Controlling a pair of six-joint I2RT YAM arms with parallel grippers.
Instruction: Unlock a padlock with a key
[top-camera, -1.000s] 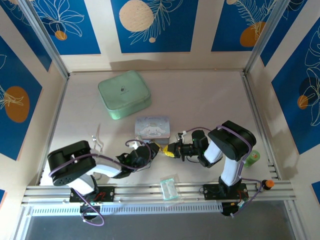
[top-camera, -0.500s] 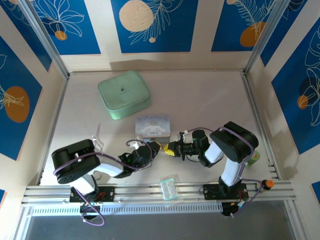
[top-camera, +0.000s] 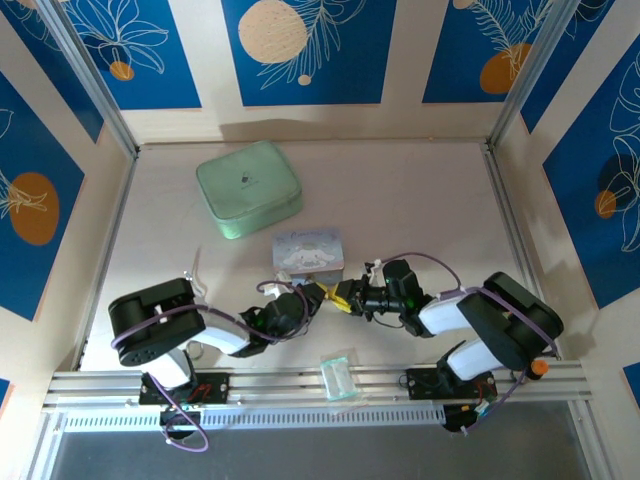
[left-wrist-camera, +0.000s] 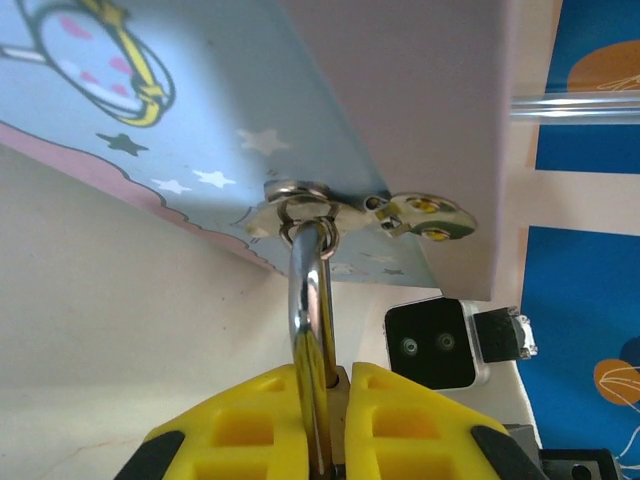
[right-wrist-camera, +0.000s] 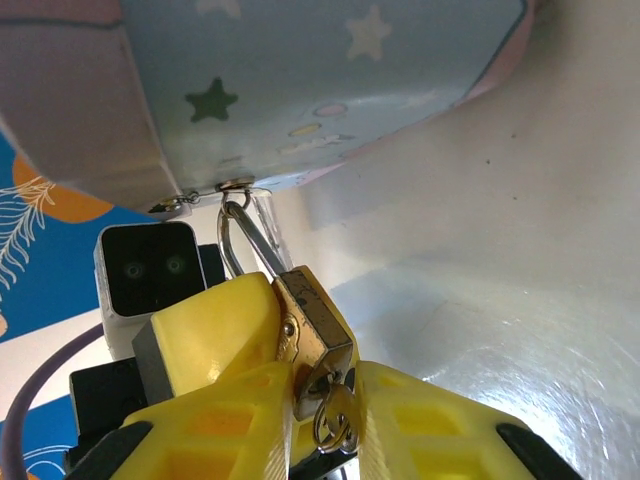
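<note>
Pinching padlock (left-wrist-camera: 308, 290), left pincer (left-wrist-camera: 338, 390), starry box (left-wrist-camera: 200, 140)

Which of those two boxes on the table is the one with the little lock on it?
The light blue cartoon-printed box: a small brass padlock hangs from its clasp. The mint-green case lies farther back, apart from it.

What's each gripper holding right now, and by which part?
The left gripper clamps the padlock by its brass body, below the silver shackle. The right gripper sits around the key under the padlock; whether it grips it cannot be told.
</note>
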